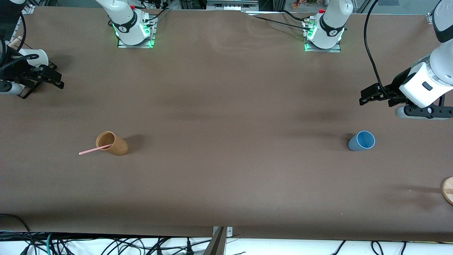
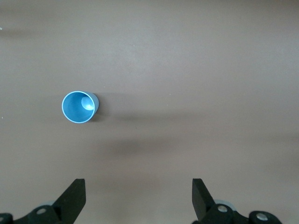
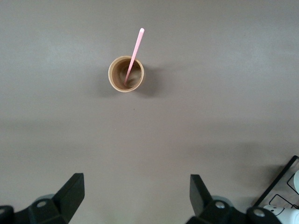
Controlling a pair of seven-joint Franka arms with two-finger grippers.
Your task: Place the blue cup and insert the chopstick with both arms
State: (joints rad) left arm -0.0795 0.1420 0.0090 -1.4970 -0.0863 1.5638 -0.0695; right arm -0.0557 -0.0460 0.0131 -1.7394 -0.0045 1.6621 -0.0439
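Note:
The blue cup stands upright on the brown table toward the left arm's end; it shows from above in the left wrist view. The pale pink chopstick leans inside a tan-brown cup toward the right arm's end, also seen in the right wrist view. My left gripper is open and empty, held above bare table apart from the blue cup; its own view shows it too. My right gripper is open and empty above the table's edge, apart from the tan-brown cup; its own view shows it too.
A round wooden object shows at the table's edge at the left arm's end, nearer the front camera than the blue cup. A white object on a black frame sits by the right gripper. Both arm bases stand along the back.

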